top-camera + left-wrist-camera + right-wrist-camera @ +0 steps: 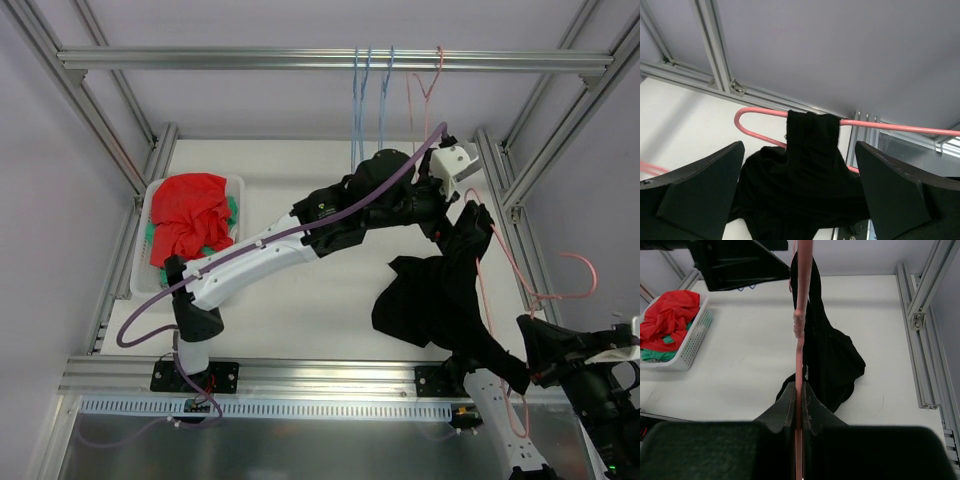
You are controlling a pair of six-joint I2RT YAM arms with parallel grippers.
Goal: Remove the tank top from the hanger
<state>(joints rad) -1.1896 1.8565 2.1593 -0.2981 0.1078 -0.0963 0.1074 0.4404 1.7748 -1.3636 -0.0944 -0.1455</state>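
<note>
The black tank top (440,290) hangs from a pink wire hanger (497,250) over the right half of the table, and its lower part hangs free above the surface. My right gripper (530,360) is shut on the hanger's wire (799,340), with the fingers (788,407) pinching it edge-on. In the left wrist view one strap of the tank top (812,135) is still looped over the hanger bar (900,127). My left gripper (800,200) is open wide, with the garment between its fingers (700,185) and untouched. It sits at the far end of the hanger (447,210).
A white basket (240,185) with red (190,215) and green clothes stands at the left; it also shows in the right wrist view (690,340). Blue hangers (370,90) and a pink hanger (425,90) hang from the top rail. Aluminium frame posts (500,180) flank the table.
</note>
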